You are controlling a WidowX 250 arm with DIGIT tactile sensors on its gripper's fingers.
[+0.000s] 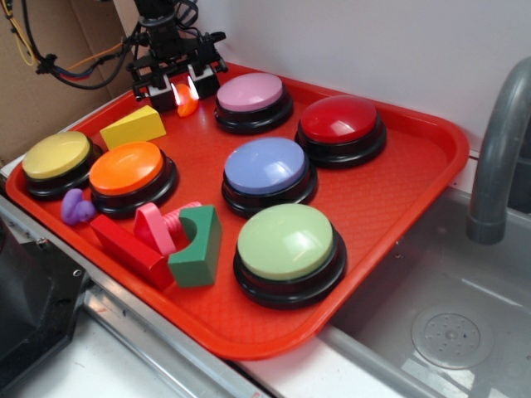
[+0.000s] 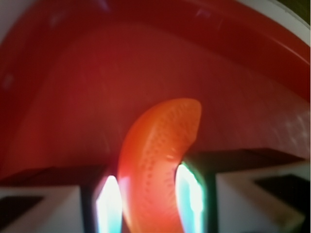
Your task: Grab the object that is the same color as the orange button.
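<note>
Right now you are at the grasp itself: in the upper left of the exterior frame the gripper is down on the red tray with the orange crescent piece between its fingers. From the wrist view the pads look pressed on both of its sides, so it seems clamped, though blur hides firm contact. The orange button sits lower left, well apart. Next, I judge, you lift straight up.

Toy kitchen: sink, faucet.
</note>
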